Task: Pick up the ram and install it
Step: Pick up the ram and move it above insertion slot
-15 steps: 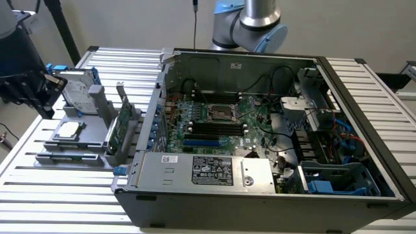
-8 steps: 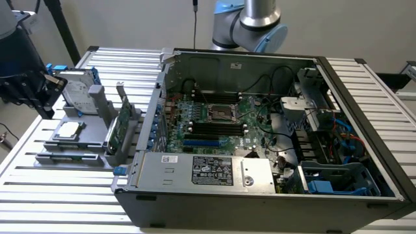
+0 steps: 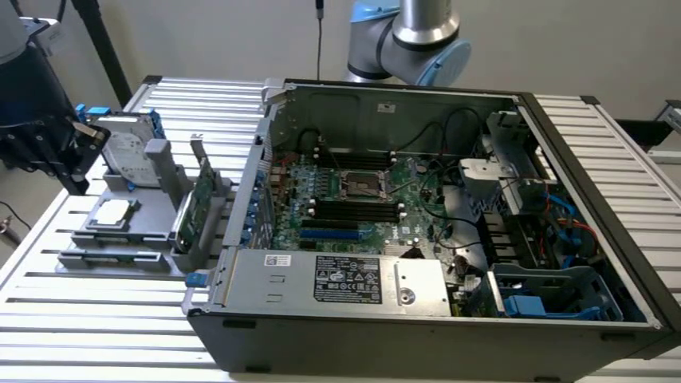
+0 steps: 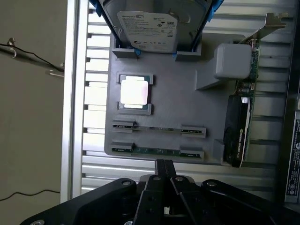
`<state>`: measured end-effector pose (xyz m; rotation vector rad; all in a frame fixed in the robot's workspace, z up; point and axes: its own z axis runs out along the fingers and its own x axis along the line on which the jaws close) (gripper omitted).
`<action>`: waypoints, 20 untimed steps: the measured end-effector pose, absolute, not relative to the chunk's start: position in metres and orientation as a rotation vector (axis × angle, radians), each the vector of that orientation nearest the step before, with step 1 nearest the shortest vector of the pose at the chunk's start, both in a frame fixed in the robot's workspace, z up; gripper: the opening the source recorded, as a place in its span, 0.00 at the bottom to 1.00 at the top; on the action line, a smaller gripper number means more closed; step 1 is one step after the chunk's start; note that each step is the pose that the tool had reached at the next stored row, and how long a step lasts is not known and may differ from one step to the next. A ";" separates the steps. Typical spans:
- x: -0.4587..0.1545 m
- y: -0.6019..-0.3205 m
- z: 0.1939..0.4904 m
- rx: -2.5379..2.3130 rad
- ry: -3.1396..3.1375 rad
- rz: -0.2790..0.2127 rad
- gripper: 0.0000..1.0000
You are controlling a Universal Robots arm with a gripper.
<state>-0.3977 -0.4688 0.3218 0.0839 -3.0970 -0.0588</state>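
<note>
Tool [image 4: 164, 164]: fingers pressed together, empty, well above nearer ram [image 4: 157, 150]. Two sticks lie in grey tray [image 4: 187, 103] on counter [image 4: 93, 176].

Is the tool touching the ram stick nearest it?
Apart. In the wrist view, a strip of grey holder shows between the shut tool and the ram.
</note>
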 end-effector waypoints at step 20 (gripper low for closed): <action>-0.398 -0.469 0.320 0.634 -3.027 -0.046 0.11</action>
